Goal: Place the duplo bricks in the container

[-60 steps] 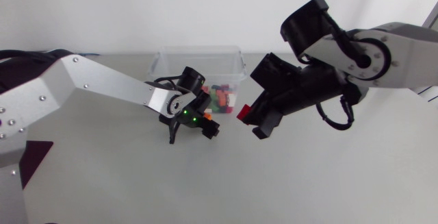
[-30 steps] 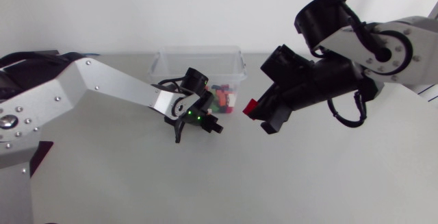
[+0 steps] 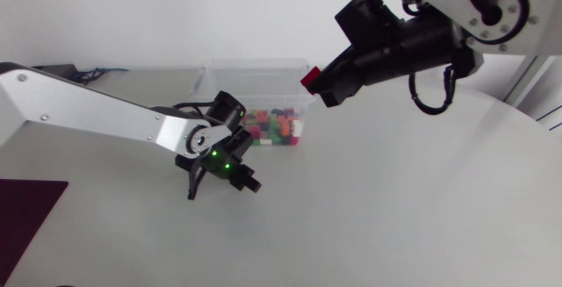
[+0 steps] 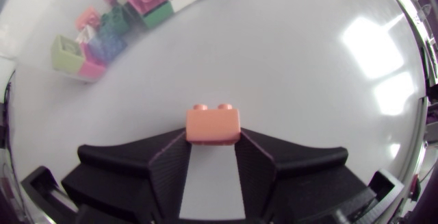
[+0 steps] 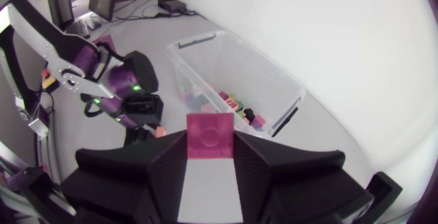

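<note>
Orange brick (image 4: 213, 126) pinched at tips of left gripper (image 4: 213, 140), one finger pressed on each side, studs facing away from gripper. Brick hangs over bare table (image 3: 395, 199), just near of clear plastic container (image 3: 207, 85), outside it. Red brick (image 3: 309, 78) clamped same way between fingers of right gripper (image 3: 322, 85), held high by container's right end. Mixed coloured bricks (image 3: 274, 129) heaped inside container. Left arm (image 3: 88, 111) enters from left, right arm (image 3: 492, 6) from far right.
</note>
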Controlling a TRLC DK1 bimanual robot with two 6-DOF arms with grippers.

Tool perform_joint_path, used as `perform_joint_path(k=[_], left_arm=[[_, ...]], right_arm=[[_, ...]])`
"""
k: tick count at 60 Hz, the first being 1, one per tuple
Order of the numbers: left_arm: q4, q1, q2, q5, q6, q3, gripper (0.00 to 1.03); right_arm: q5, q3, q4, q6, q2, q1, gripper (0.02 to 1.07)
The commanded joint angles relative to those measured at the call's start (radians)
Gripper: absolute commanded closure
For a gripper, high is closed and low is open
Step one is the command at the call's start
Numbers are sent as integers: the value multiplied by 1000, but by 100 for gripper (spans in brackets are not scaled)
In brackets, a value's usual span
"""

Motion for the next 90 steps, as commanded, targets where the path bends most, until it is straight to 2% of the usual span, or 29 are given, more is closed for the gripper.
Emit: perform_joint_path(k=[1,12,29,49,63,66,69,76,80,90], left_arm=[[-28,5,-87,-5,32,-54,79],[-83,30,-282,-6,67,-125,79],[-146,91,-488,0,113,-126,79],[-152,154,-538,76,136,-53,79],[-152,202,-563,119,144,15,79],[-151,215,-563,129,145,39,79],[-148,231,-555,142,144,67,79],[-145,238,-515,156,142,131,79],[-145,254,-472,188,130,183,79],[-111,274,-380,204,111,277,78]], right_arm=[[-2,39,49,44,65,-5,101],[-8,96,171,94,179,-7,101],[-8,183,293,143,315,3,101],[-2,251,406,148,427,1,101],[35,374,382,154,541,6,100],[42,410,357,154,569,4,81],[52,449,314,149,593,4,53],[53,486,257,131,608,7,8],[53,481,248,126,599,7,7],[65,444,240,126,533,6,7]])
